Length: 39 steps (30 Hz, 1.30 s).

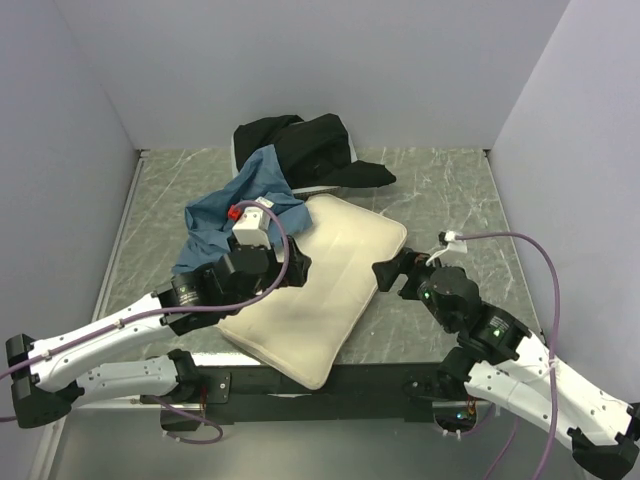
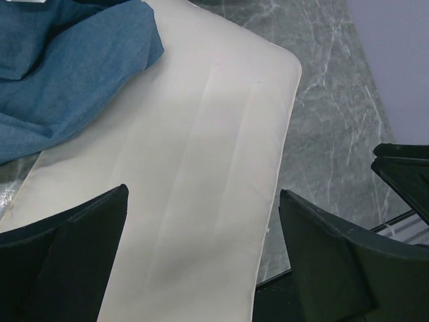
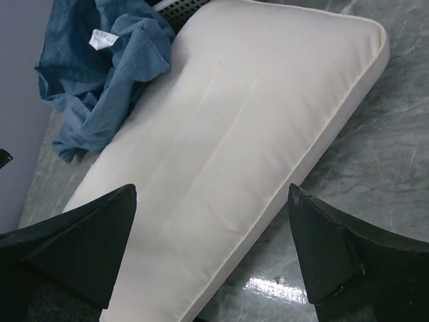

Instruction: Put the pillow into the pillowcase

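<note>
At the near edge of the table (image 1: 450,200), the two arms reach inward from their bases toward the middle. The left pincer (image 2: 202,191) hangs well above the left side of the pillow (image 1: 335,285). Its jaws are spread wide apart with nothing between them, and only the cream cover shows in the gap. The right pincer (image 3: 211,189) sits off the pillow's right long edge, pointing at it. It is likewise gaping wide and holds nothing. Neither one touches the cover.

The pillow lies flat on the grey-green marbled table, set at a slant. One corner reaches out over the table's near edge and the opposite end points toward the far right. Faint stitched lines run along its length, and a piped seam follows its rim.

Beyond the left pincer, the pillowcase (image 1: 220,215) is a crumpled slate-blue heap at the pillow's far-left end. A fold of it lies on that corner of the pillow, while the rest is bunched on the table toward the left wall. A small white tag (image 3: 102,39) shows on top of the folds. The pillow is wholly outside the pillowcase.

Farther back, near the rear wall, a black cloth (image 1: 310,150) is piled over a white container (image 3: 177,8). Only bits of the container's perforated rim show. The top of the blue heap comes up just beside the black cloth. Pale lilac walls close in the table on the left, right and far sides.
</note>
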### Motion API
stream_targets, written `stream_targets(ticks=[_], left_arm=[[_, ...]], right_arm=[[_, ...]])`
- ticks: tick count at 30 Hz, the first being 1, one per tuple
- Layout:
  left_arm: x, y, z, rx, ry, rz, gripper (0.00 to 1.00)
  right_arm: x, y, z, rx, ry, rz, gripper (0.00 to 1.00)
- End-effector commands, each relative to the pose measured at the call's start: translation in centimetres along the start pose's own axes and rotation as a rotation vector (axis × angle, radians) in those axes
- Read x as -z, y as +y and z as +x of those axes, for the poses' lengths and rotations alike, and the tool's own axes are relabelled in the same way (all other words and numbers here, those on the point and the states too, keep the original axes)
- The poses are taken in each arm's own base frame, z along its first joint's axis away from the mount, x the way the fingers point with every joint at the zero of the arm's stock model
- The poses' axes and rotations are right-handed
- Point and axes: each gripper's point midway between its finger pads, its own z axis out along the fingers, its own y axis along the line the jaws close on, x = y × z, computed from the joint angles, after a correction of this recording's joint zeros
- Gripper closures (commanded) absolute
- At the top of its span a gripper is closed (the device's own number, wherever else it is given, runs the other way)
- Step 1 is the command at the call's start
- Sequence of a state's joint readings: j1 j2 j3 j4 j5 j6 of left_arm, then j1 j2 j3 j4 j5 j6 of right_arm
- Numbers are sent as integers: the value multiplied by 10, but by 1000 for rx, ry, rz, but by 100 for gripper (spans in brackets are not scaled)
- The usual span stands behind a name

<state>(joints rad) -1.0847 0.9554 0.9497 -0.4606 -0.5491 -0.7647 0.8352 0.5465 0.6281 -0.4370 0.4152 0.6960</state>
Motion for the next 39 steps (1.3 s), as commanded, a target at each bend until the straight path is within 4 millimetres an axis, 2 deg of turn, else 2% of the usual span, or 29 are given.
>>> stream_targets(ticks=[1,4,7,9,12,15,17,18,19,21,22,24,25,26,28,30,35,37,39], left_arm=[[0,-3,-7,59,-21,4,1],[-2,4,-8,57,-27,-41,1],[0,2,-11,86,-24,-49,0],[0,0,-8,99,-14,-40,1],[-2,9,4,131,8,-75,1],[-6,29,25,173,39,-152,1],[-7,54,46,226,57,-266,1],[-9,63,54,322,51,-327,1],[-4,87,68,319,62,-428,1],[-2,99,81,441,57,-500,1],[2,111,93,459,72,-548,1],[11,125,108,545,86,-615,1],[16,137,120,564,97,-658,1],[24,145,132,591,134,-697,1],[31,160,150,677,137,-754,0],[32,165,161,720,145,-749,1],[21,163,171,742,150,-723,1],[16,161,171,725,143,-727,1],[9,159,170,683,139,-739,1]], right_arm=[[6,-9,-12,5,-49,38,0],[9,-15,-14,14,-61,67,0],[10,-12,-14,16,-55,48,0],[8,-10,-11,14,-40,43,0],[0,-9,-4,23,-29,39,0],[-9,-9,3,47,-26,36,0],[-19,-6,6,77,-19,36,0],[-22,-4,9,99,0,28,0],[-31,-4,16,119,30,45,0],[-42,0,16,138,55,59,0],[-55,-1,26,158,102,78,0],[-70,-8,25,156,131,114,0],[-83,-13,40,149,199,123,0],[-93,-24,35,113,206,153,0],[-110,-30,46,63,254,138,0],[-122,-44,54,32,267,172,0],[-141,-40,71,-14,320,150,1],[-145,-41,77,-30,327,144,6],[-143,-40,82,-50,338,139,25]])
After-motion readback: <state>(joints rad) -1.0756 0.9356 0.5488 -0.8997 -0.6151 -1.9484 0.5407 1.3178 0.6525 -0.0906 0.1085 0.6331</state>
